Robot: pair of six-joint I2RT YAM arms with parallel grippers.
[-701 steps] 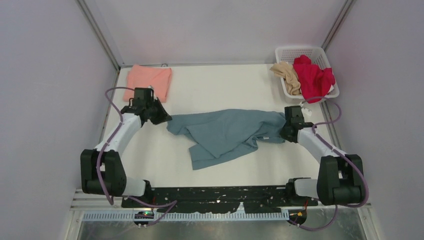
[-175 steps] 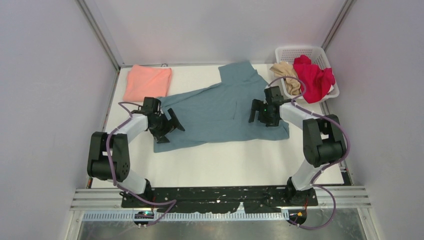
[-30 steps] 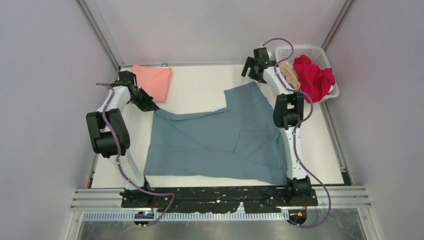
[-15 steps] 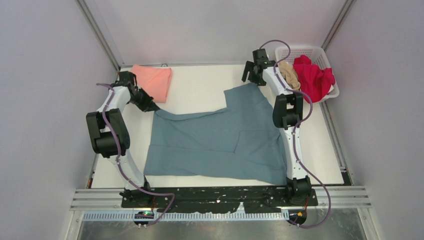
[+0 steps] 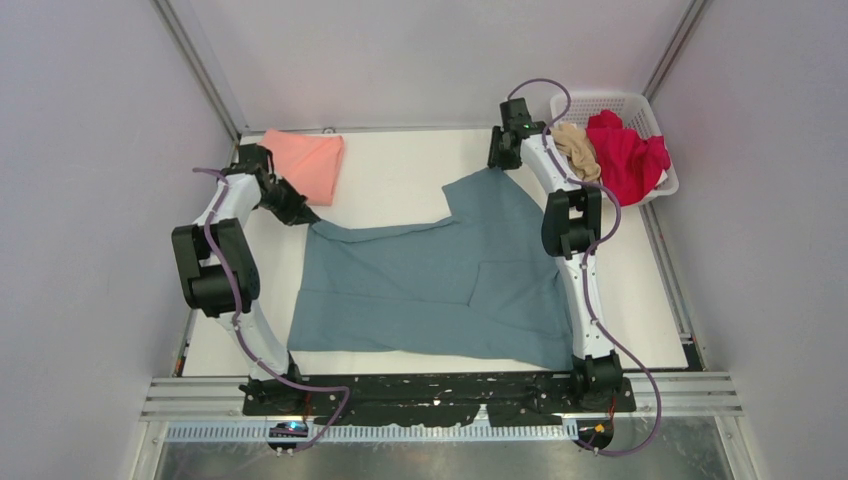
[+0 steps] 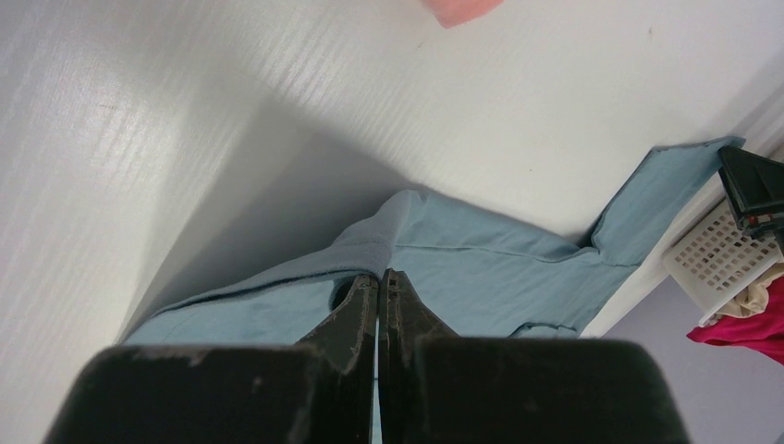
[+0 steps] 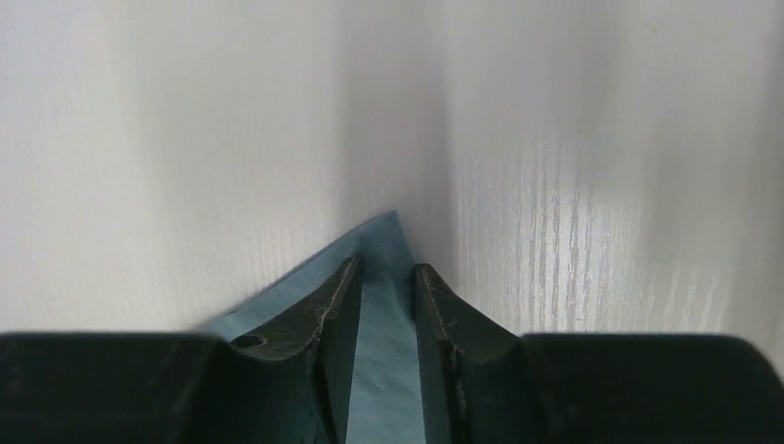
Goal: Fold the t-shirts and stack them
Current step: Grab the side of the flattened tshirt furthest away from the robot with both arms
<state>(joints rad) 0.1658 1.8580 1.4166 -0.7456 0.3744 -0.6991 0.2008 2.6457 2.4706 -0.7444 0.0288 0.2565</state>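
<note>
Left fingers (image 6: 356,310): clenched, pads pressed together with no gap. A raised fold of the slate-blue t-shirt (image 6: 481,268) is pinched at their tips, and the cloth bunches up to them from the table (image 6: 231,111).

Right fingers (image 7: 337,305): not clenched. A narrow gap stands between them. They straddle a pointed corner of the slate-blue t-shirt (image 7: 381,351), which lies flat on the table in that gap and under both tips. I record no firm hold there.

In the overhead view, my left fingers (image 5: 285,200) sit at the shirt's far-left corner and my right fingers (image 5: 507,152) at its far-right corner, near the far edge of the table (image 5: 400,170). The slate-blue t-shirt (image 5: 430,285) is spread wide over the middle of the table. Its near hem lies close to the arm bases, and my right arm lies along its right edge.

The salmon-pink t-shirt (image 5: 300,160) lies folded at the far-left corner of the table, just beside my left fingers. I cannot tell whether they touch.

The white lattice basket (image 5: 600,100) stands at the far-right corner, just beside my right wrist. It holds the red t-shirt (image 5: 630,155) and the beige t-shirt (image 5: 578,145), both crumpled and spilling over its rim.
</note>
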